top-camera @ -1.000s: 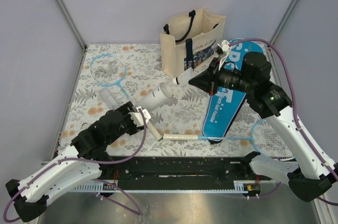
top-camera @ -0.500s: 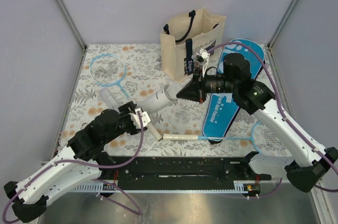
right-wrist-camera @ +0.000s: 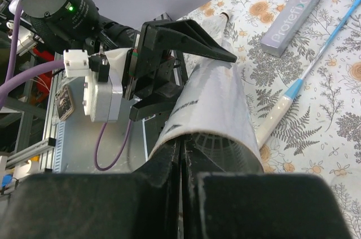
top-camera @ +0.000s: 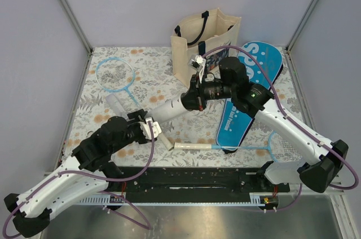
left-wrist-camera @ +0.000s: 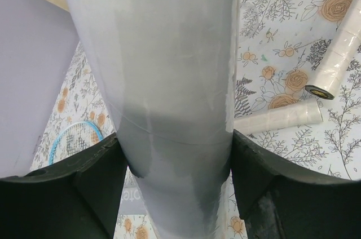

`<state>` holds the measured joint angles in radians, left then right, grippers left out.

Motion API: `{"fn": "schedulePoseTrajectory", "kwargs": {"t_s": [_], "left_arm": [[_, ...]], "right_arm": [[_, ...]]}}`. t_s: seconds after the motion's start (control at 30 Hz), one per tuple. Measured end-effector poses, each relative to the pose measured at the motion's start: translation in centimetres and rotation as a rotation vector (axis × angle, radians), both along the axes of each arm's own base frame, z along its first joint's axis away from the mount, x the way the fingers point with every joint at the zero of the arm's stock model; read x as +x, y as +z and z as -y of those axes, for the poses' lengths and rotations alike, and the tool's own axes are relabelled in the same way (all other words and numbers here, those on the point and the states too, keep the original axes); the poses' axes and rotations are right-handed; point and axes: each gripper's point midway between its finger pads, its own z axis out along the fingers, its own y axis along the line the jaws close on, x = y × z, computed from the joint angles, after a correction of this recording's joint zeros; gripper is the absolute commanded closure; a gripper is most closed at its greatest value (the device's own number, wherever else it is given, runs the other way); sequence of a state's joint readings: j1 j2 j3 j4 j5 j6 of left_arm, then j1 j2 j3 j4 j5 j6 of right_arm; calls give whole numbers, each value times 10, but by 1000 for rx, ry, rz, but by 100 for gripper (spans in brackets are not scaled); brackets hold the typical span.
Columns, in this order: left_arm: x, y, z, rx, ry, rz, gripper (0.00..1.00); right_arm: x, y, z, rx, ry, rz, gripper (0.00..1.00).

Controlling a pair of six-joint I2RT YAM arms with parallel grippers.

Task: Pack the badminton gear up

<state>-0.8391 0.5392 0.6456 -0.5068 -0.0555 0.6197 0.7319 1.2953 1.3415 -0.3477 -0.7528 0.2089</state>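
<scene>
The left gripper [top-camera: 148, 126] clamps the tube [top-camera: 166, 109] low down, its open mouth tilted up right against the tip of the right gripper [top-camera: 189, 99], which is pinched shut, and a push off-centre there could catch the rim and lever the tube out of that grip.

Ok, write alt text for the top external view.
The left hand grips a white tube by its near end while the shut right hand is at the tube's far mouth, above a floral table. Around them: a blue case on the right, a cream tote bag behind, one light-blue racket rear left, a second racket in front.
</scene>
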Motion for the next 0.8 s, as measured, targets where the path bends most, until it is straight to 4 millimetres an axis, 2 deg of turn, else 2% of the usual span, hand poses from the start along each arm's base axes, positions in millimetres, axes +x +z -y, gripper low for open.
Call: {"fn": "schedulePoseTrajectory", "kwargs": {"t_s": [0.1,0.13,0.37,0.43,0.53,0.7,0.8], "left_arm": [[0,-1,1,3,-2,-4,57],[0,-1,1,2,-2,-3,57],[2,1,1,-13,13,-5,58],[2,-2,-1,-7,25,-16,59],[3,-3,-2,-18,49,-35,60],[4,0,1,-78,87,-69,60],[6,4,4,-138,119,-91,59]], "right_arm": [[1,-2,-5,3,5,-12,99],[2,-3,-6,1,4,-17,95],[6,-5,-5,-8,-34,-27,51],[9,-2,-2,-11,-67,-19,42],[10,12,8,7,-124,22,24],[1,52,36,80,-228,113,1],[-5,78,53,147,-290,175,1]]}}
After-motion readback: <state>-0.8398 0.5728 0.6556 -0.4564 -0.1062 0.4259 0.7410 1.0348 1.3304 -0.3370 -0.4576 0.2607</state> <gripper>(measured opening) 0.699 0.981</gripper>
